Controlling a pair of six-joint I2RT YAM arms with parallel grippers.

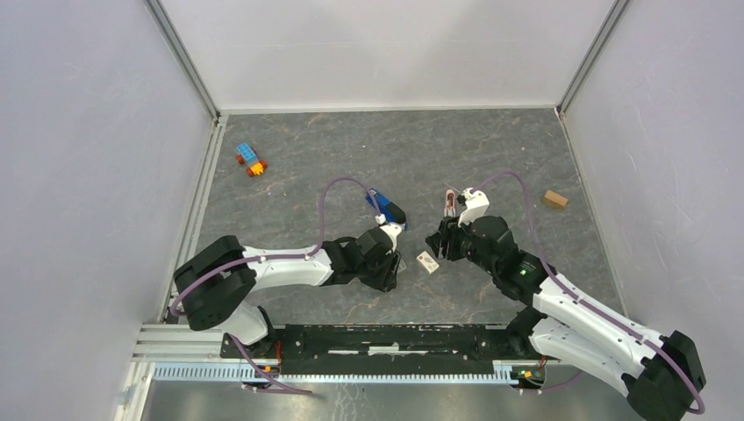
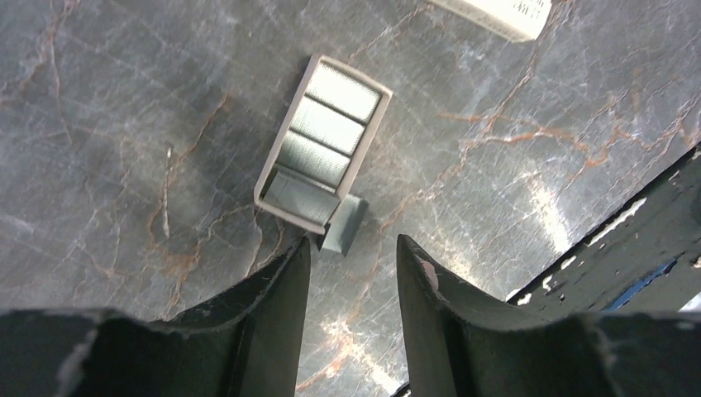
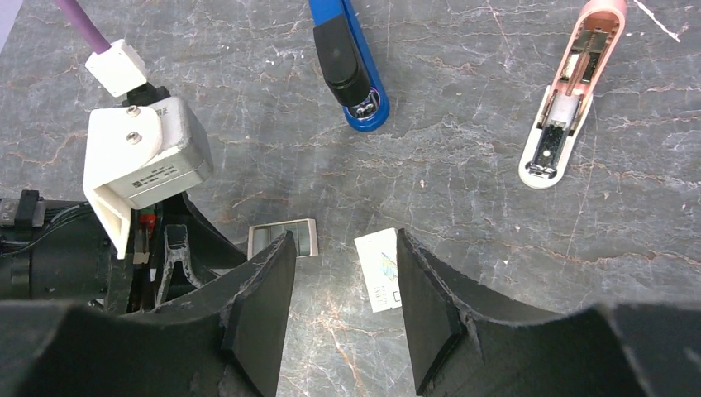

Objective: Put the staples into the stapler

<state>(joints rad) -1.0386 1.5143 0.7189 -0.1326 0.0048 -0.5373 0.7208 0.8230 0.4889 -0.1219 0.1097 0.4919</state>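
Observation:
The blue stapler (image 1: 383, 207) with a black end lies on the table beyond my left gripper; it also shows in the right wrist view (image 3: 349, 66). A small grey tray (image 2: 324, 142) holds several silvery staple strips. One loose staple strip (image 2: 343, 223) lies beside the tray's near end, just ahead of my left fingertips. My left gripper (image 2: 354, 248) is open and empty, low over the table (image 1: 391, 263). My right gripper (image 3: 343, 248) is open and empty, hovering over bare table just beyond a white box (image 3: 378, 269).
A pink-and-white stapler (image 3: 566, 99) lies open to the right of the blue one. The white box (image 1: 427, 261) lies between the two grippers. Toy bricks (image 1: 250, 160) sit far left and a wooden block (image 1: 554, 199) far right. Walls enclose the table.

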